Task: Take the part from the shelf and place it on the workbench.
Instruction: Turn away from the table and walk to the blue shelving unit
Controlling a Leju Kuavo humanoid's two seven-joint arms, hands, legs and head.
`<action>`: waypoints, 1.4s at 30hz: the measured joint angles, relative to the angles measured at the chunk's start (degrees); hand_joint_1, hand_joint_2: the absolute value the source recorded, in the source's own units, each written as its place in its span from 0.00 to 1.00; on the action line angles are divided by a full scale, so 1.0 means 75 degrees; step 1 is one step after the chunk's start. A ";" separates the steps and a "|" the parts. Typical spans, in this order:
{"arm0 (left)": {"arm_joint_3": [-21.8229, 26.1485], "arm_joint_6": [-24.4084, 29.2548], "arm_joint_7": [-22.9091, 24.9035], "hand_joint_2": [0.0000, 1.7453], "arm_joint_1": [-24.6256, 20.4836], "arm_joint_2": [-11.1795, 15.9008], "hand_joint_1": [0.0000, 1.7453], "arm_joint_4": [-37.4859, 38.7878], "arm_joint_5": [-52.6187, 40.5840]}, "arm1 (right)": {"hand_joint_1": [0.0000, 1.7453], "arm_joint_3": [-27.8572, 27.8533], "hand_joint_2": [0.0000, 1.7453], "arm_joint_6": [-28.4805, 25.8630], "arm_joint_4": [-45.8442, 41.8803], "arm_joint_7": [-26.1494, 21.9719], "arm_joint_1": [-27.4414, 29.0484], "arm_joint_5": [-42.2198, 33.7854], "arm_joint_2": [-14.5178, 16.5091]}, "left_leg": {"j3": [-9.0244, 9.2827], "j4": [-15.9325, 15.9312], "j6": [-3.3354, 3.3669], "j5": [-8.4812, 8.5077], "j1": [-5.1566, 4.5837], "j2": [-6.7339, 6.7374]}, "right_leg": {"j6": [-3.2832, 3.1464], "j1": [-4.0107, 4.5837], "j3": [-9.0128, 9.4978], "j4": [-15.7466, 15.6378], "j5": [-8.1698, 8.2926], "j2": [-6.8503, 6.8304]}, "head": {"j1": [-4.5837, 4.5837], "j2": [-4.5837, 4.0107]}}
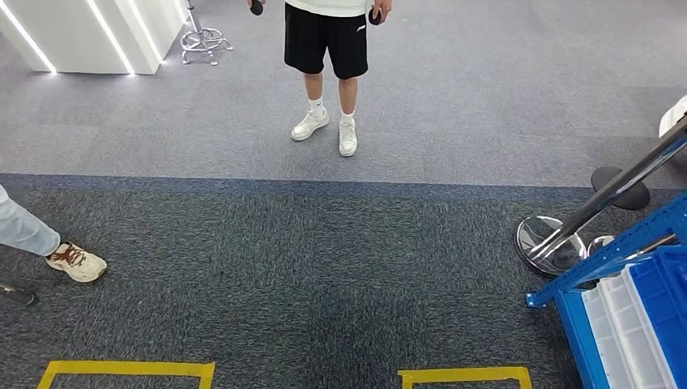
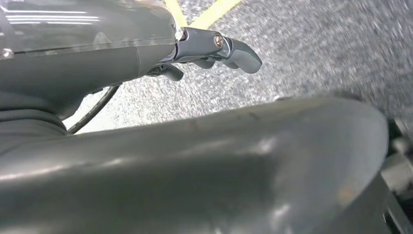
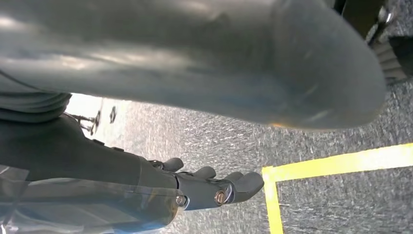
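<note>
The part itself cannot be made out. The nearest sign of where it may lie is the blue shelf [image 1: 624,247] at the right edge of the head view, with blue and white bins [image 1: 640,320] on it; whether one holds the part cannot be told. That puts the shelf off to the robot's right, so the right arm is likely the nearer one, and a turn rightward seems needed first.

The right hand [image 3: 209,185] hangs over the carpet [image 1: 324,267] beside a yellow tape corner [image 3: 272,173], fingers loosely curled, nothing in them. The left hand [image 2: 214,48] hangs likewise, fingers bent, empty.

A chrome stand [image 1: 559,239] stands just beyond the shelf, out of the way of the approach. Ahead, well apart, a person [image 1: 328,49] stands; a shoe [image 1: 77,261] shows at left. No workbench can be made out.
</note>
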 joint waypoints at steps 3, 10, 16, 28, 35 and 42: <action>-0.0004 0.0012 0.0006 0.00 -0.0018 0.0001 0.00 0.0000 -0.0005 | 0.00 0.0000 0.00 0.0026 0.0000 0.0004 -0.0030 0.0001 0.0005 | -0.0001 0.0097 -0.0152 -0.0118 -0.0023 0.0154 | -0.0091 0.0027 0.0542 -0.1017 0.0286 -0.0243 | -0.0008 0.0001; -0.0031 0.0026 0.0016 0.00 -0.0032 -0.0001 0.00 0.0000 0.0004 | 0.00 0.0000 0.00 0.0069 0.0009 0.0018 -0.0040 0.0048 0.0007 | -0.0502 0.1448 -0.0385 -0.0982 0.0057 -0.0281 | -0.0418 0.0065 0.0524 -0.1097 0.0328 0.0132 | -0.0039 0.0001; -0.0031 0.0036 0.0049 0.00 0.0019 0.0004 0.00 0.0000 0.0025 | 0.00 0.0000 0.00 0.0113 0.0015 0.0021 -0.0041 0.0114 0.0026 | -0.0401 0.0991 -0.0222 -0.0322 0.0031 -0.0664 | -0.0430 0.0132 0.0555 -0.1092 0.0338 0.0605 | -0.0036 0.0000; -0.0031 0.0058 0.0064 0.00 0.0039 -0.0001 0.00 0.0000 0.0046 | 0.00 0.0003 0.00 0.0120 0.0030 0.0023 -0.0049 0.0145 0.0060 | 0.0007 -0.0160 0.0038 0.0136 -0.0006 -0.0234 | -0.0049 0.0037 -0.0502 0.0874 -0.0540 0.0172 | -0.0009 0.0000; -0.0031 0.0082 0.0085 0.00 0.0006 -0.0007 0.00 0.0000 0.0045 | 0.00 0.0003 0.00 0.0125 0.0033 0.0048 -0.0074 0.0152 0.0045 | 0.0037 0.0045 -0.0223 -0.0085 -0.0029 0.0154 | -0.0155 0.0058 0.0562 -0.1126 0.0319 -0.0239 | -0.0026 0.0000; -0.0031 0.0085 0.0109 0.00 0.0006 -0.0009 0.00 0.0000 0.0042 | 0.00 0.0003 0.00 0.0139 0.0035 0.0044 -0.0093 0.0159 0.0043 | -0.0835 0.2065 -0.0418 -0.1165 0.0062 -0.0364 | -0.0397 0.0061 0.0535 -0.1169 0.0383 0.0192 | -0.0042 0.0000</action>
